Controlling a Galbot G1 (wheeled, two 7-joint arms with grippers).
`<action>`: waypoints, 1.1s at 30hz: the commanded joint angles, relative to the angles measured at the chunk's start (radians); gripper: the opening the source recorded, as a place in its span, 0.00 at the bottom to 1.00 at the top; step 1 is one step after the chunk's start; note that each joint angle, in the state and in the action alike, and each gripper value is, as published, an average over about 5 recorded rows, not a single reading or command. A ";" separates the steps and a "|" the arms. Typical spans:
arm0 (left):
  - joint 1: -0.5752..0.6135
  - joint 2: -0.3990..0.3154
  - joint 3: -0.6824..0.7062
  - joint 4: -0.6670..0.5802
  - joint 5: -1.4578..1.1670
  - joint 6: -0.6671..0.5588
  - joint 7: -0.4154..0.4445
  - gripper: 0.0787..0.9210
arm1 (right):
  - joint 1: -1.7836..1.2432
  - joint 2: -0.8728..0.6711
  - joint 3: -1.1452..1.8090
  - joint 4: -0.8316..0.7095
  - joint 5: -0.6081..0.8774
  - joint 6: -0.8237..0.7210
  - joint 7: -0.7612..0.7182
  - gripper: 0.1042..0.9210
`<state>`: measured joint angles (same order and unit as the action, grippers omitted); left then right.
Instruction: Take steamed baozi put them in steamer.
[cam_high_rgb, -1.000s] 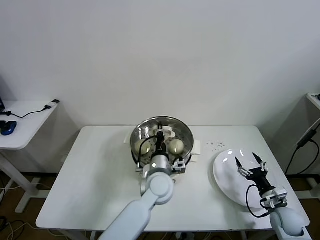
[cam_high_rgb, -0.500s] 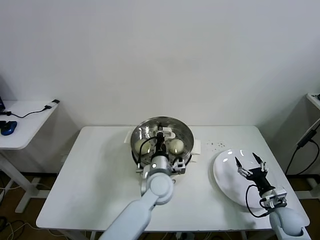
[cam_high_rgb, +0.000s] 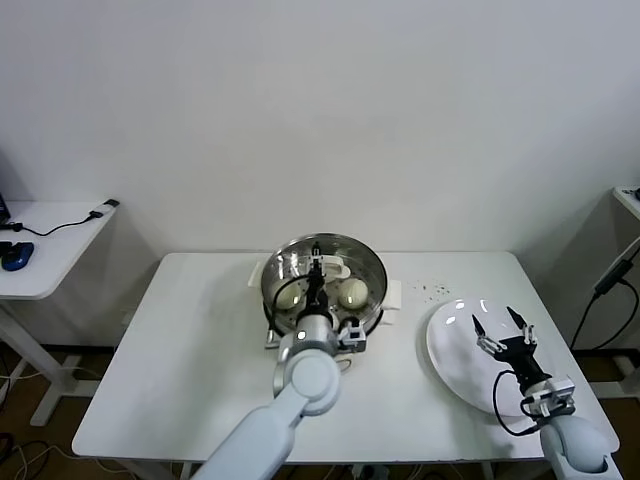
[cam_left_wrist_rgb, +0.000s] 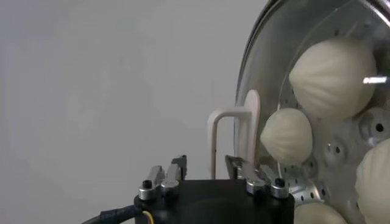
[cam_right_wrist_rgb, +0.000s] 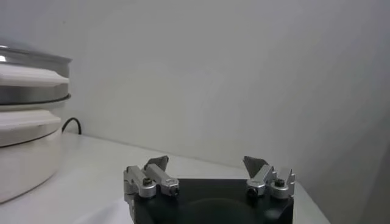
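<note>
Your left arm (cam_high_rgb: 300, 375) crosses the near side of the steamer (cam_high_rgb: 370, 262) in the head view, hiding part of the tray and leaving only two baozi (cam_high_rgb: 352, 292) in sight there. In the left wrist view, the frame's edge crops the steamer's rim and two of the buns, and the gripper's fingertips (cam_left_wrist_rgb: 178, 163) barely clear the black housing. The right arm's elbow runs off the head view's lower corner, and the white plate (cam_high_rgb: 450, 355) lies partly behind that arm.
</note>
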<state>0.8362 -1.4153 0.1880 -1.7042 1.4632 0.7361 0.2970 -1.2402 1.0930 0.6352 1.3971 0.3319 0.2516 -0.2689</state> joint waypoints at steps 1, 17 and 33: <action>0.038 0.039 -0.002 -0.154 -0.032 0.049 0.030 0.54 | 0.003 0.001 0.004 -0.002 0.000 -0.004 0.000 0.88; 0.309 0.237 -0.223 -0.421 -0.504 -0.142 -0.284 0.88 | -0.016 -0.002 0.040 0.052 -0.025 -0.113 0.018 0.88; 0.702 0.098 -0.796 -0.436 -1.456 -0.700 -0.343 0.88 | -0.091 0.049 0.075 0.221 0.004 -0.157 0.031 0.88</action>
<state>1.2748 -1.2177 -0.2524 -2.1077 0.6277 0.6113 0.0126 -1.2890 1.1218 0.6984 1.5159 0.3335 0.1305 -0.2432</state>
